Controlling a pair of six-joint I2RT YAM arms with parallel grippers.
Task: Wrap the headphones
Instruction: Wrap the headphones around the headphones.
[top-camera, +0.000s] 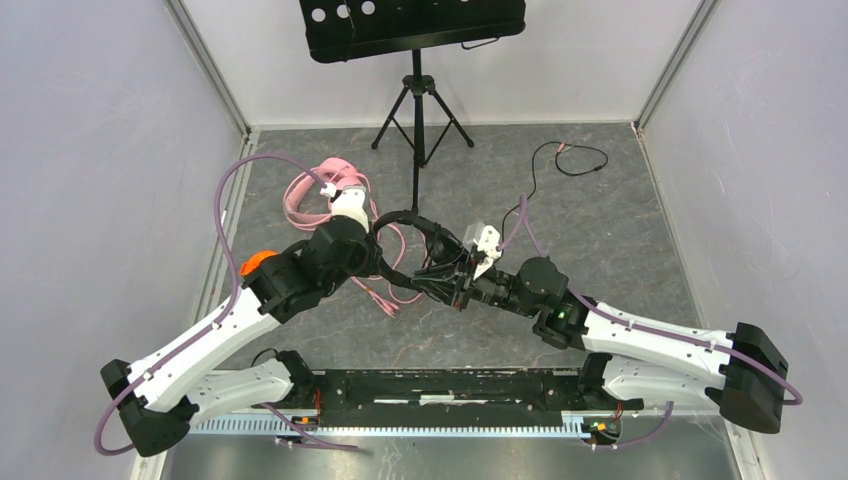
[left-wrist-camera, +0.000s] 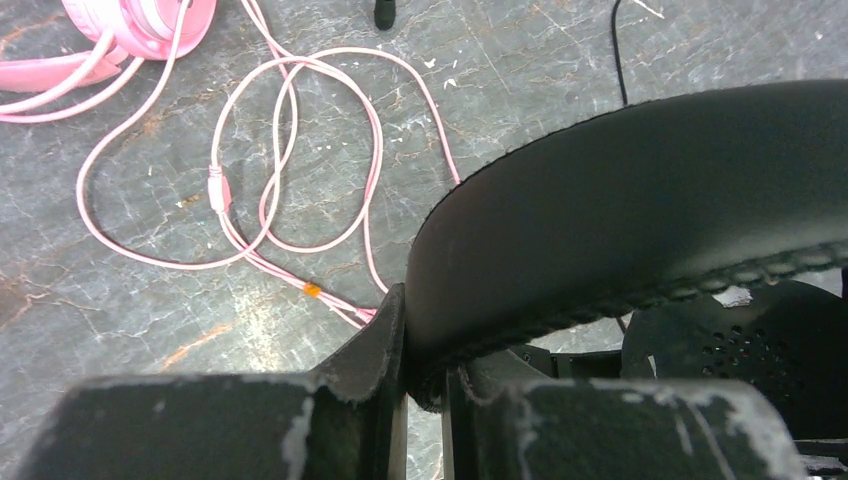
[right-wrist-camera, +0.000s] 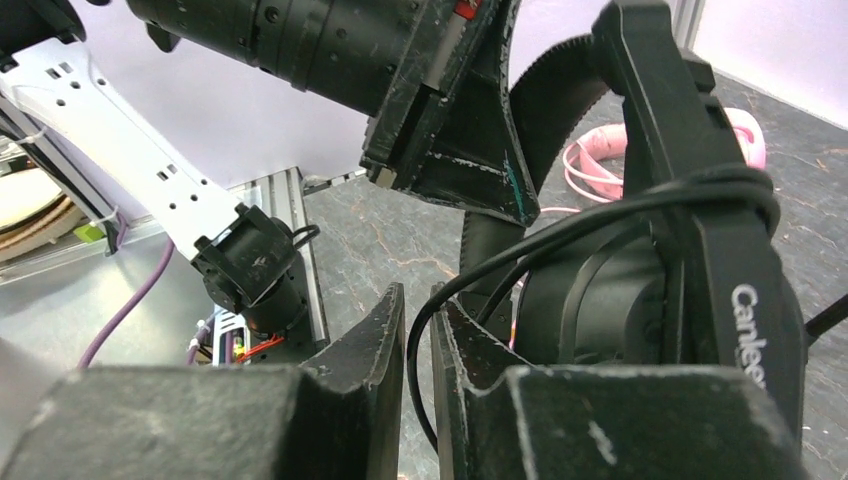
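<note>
I have the left gripper (left-wrist-camera: 422, 378) pressed together on the headband (left-wrist-camera: 640, 200) of the black headphones (top-camera: 405, 216). This holds the set off the table (top-camera: 620, 250) at mid-workspace, between the two arms. I judge this grasp to be an anchor, fixing the body so that the cord can be wound round it. The right gripper (right-wrist-camera: 420, 320) is closed down to a narrow slit with the thin black cable (right-wrist-camera: 560, 235) running through it, apparently pinched. One turn of that cable lies across the ear-cup arm that bears the printed lettering. The free length trails over the table toward the far right corner, where its plug end lies slack. The pink headphones (top-camera: 322, 190) lie on the table at the far left, just beyond the left wrist. The pink cable (left-wrist-camera: 300, 170) is spread in loose loops beside them, so I judge that pair not yet wrapped. A music stand (top-camera: 415, 100) stands at the rear centre, apart from the work. No container is in view.
</note>
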